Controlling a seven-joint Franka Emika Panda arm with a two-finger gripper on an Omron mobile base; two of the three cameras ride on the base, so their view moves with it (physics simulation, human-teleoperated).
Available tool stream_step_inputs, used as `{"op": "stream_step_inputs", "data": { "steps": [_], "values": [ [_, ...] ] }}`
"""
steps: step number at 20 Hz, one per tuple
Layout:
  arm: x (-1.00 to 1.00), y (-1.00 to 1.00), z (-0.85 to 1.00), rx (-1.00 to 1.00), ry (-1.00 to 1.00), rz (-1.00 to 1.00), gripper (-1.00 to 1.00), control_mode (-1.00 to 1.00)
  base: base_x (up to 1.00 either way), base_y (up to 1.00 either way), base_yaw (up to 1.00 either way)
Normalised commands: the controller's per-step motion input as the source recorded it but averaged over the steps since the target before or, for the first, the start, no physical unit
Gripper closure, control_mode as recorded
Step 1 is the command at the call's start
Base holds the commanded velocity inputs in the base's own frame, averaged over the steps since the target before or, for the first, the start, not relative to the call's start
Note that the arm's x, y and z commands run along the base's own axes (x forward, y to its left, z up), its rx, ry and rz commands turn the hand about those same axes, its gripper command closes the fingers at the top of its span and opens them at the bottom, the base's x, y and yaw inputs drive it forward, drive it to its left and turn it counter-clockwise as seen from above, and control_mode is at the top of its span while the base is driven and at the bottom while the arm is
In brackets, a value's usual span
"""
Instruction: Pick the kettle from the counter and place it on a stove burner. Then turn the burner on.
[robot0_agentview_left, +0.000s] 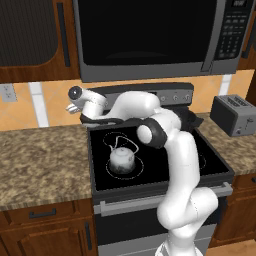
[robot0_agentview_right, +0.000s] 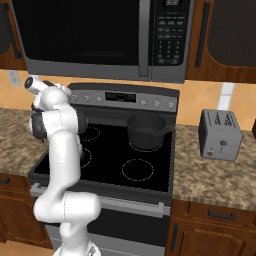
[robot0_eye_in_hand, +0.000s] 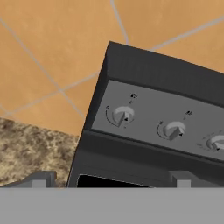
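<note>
The small silver kettle (robot0_agentview_left: 122, 158) stands upright on the front-left stove burner (robot0_agentview_left: 138, 169), a thin white circle in the black glass cooktop (robot0_agentview_left: 160, 162). My gripper (robot0_eye_in_hand: 111, 179) is open and empty, up at the back-left corner of the stove, well behind the kettle. It faces the grey control panel (robot0_eye_in_hand: 153, 116). The leftmost knob (robot0_eye_in_hand: 124, 116) lies just ahead between my fingertips (robot0_eye_in_hand: 41, 178), and a second knob (robot0_eye_in_hand: 175, 130) sits to its right. In the right base view my arm hides the kettle, and the gripper (robot0_agentview_right: 64, 90) is beside the panel's left end.
A wide dark grey pot (robot0_agentview_right: 146, 130) occupies the back-right burner. A boxy toaster (robot0_agentview_right: 219, 134) stands on the granite counter (robot0_agentview_right: 210, 175) right of the stove. A microwave (robot0_agentview_left: 150, 35) hangs low above the cooktop. Tiled wall is behind the panel.
</note>
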Motion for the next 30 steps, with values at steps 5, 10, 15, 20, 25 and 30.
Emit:
{"op": "stream_step_inputs", "data": {
  "steps": [5, 10, 15, 20, 25, 30],
  "values": [
    [0.46, -0.05, -0.09, 0.00, -0.01, 0.00, -1.00, -1.00, 0.00, 0.00, 0.00],
    [0.50, 0.00, -0.04, 0.00, 0.00, 0.00, -1.00, -1.00, 0.00, 0.00, 0.00],
    [0.37, -0.12, -0.03, 0.04, 0.00, 0.00, -1.00, -1.00, 0.00, 0.00, 0.00],
    [0.07, -0.21, -0.05, 0.00, 0.00, 0.00, -1.00, -1.00, 0.00, 0.00, 0.00],
    [0.00, -0.21, -0.06, 0.00, 0.00, 0.00, -1.00, -1.00, 0.00, 0.00, 0.00],
    [0.00, -0.01, -0.30, 0.00, 0.00, 0.00, -1.00, -1.00, 0.00, 0.00, 0.00]
  ]
}}
